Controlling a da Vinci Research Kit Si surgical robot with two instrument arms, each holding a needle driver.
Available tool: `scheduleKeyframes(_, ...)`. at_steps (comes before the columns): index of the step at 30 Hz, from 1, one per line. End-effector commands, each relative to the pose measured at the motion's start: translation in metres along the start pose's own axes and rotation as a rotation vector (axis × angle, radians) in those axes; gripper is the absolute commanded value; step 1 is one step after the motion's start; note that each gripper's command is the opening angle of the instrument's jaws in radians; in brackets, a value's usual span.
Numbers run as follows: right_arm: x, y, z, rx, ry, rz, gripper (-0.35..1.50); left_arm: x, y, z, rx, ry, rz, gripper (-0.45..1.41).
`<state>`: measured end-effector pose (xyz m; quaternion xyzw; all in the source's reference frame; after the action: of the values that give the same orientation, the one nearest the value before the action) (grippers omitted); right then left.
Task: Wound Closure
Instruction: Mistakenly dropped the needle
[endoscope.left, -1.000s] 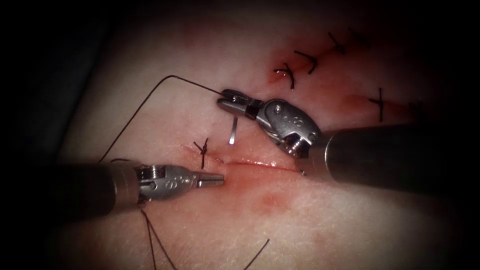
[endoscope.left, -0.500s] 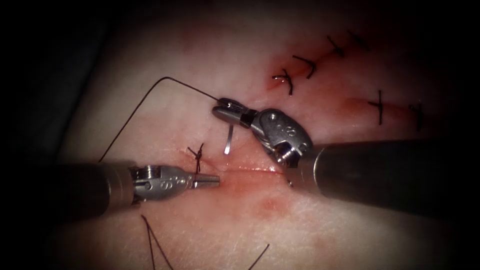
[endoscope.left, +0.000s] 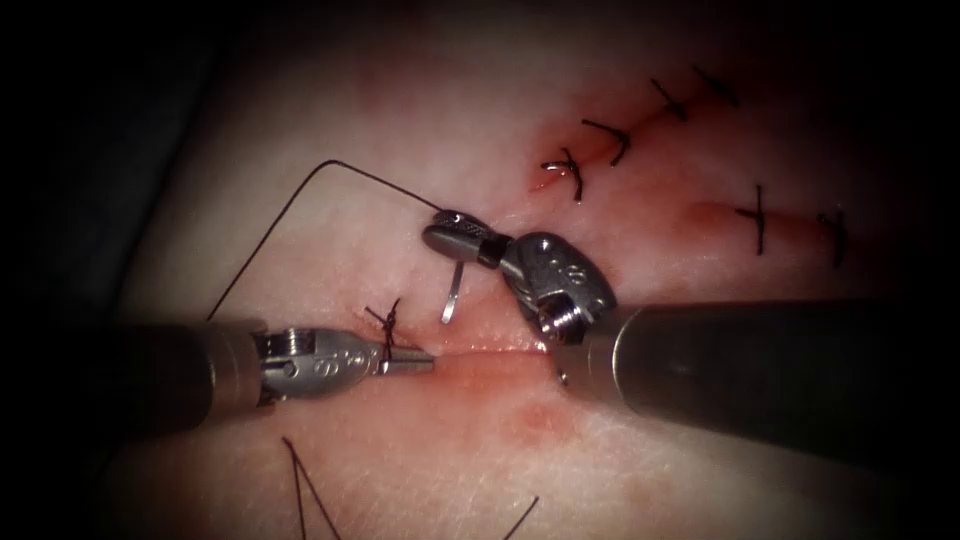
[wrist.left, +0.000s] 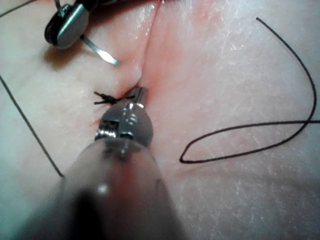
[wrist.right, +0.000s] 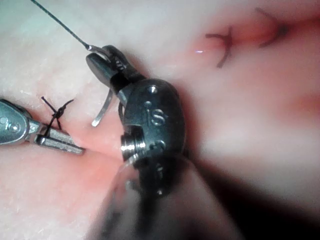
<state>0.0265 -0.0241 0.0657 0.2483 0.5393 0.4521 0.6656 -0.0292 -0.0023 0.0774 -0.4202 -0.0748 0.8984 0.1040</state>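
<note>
Tissue (endoscope.left: 620, 450): right tool (endoscope.left: 452, 236) fingers pinch needle (endoscope.left: 452, 295) near its thread end, lowered, tip now just above cut (endoscope.left: 495, 350), not in. Left tool (endoscope.left: 412, 362) fingers pressed together, empty, moved nearer knot (endoscope.left: 388, 320).

We see polished, glossy metal on both needle drivers' jaws (endoscope.left: 462, 235) (endoscope.left: 405, 360) and on the needle (endoscope.left: 452, 296); the tissue (endoscope.left: 420, 460) looks moist, finely creased; the thread (endoscope.left: 290, 205) is dark and matt.
</note>
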Motion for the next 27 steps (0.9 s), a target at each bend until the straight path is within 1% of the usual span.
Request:
scheduleKeyframes(1,-0.0010,-0.0007,0.0009,0.014,-0.002,0.010,-0.35,-0.0002,0.0001,0.0008,-0.002,0.002,-0.001,-0.45)
scheduleKeyframes(9,-0.0014,-0.0021,0.0014,0.048,-0.012,0.019,-0.35,0.0000,-0.0001,0.0008,-0.002,0.002,-0.010,-0.45)
scheduleKeyframes(17,-0.0028,-0.0033,0.0025,0.087,-0.033,0.039,-0.35,0.0000,-0.0002,0.0008,-0.003,0.001,-0.005,-0.45)
scheduleKeyframes(27,-0.0032,-0.0035,0.0018,0.081,-0.039,0.053,-0.35,0.0001,-0.0005,0.0007,-0.005,0.002,-0.008,-0.45)
